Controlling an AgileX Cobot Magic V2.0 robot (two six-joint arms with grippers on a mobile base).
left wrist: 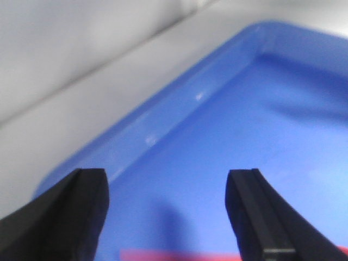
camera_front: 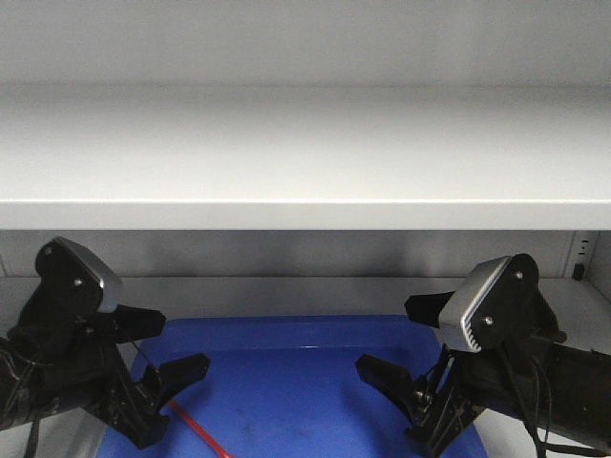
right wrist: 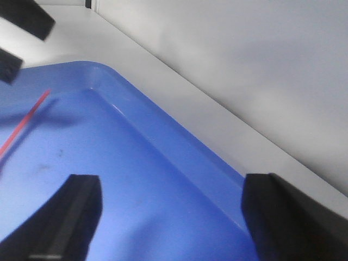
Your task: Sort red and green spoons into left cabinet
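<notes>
The red spoon's thin handle [camera_front: 196, 429] lies on a blue tray [camera_front: 305, 382] in the front view, just below my left gripper [camera_front: 181, 342]. In the left wrist view the left gripper [left wrist: 168, 206] is open and empty, and a red strip of the spoon [left wrist: 217, 255] shows at the bottom edge between the fingers. My right gripper [camera_front: 387, 336] is open and empty over the tray's right side. It is also open in the right wrist view [right wrist: 171, 212], where the red handle [right wrist: 24, 126] lies far left. The green spoon is out of view. The pale cabinet shelf [camera_front: 305, 162] spans above.
The blue tray's raised rim [left wrist: 163, 125] runs close to the cabinet's grey back wall [right wrist: 244, 49]. The shelf's front edge [camera_front: 305, 215] hangs above both arms. The left gripper's fingers [right wrist: 27, 19] show at the top left of the right wrist view.
</notes>
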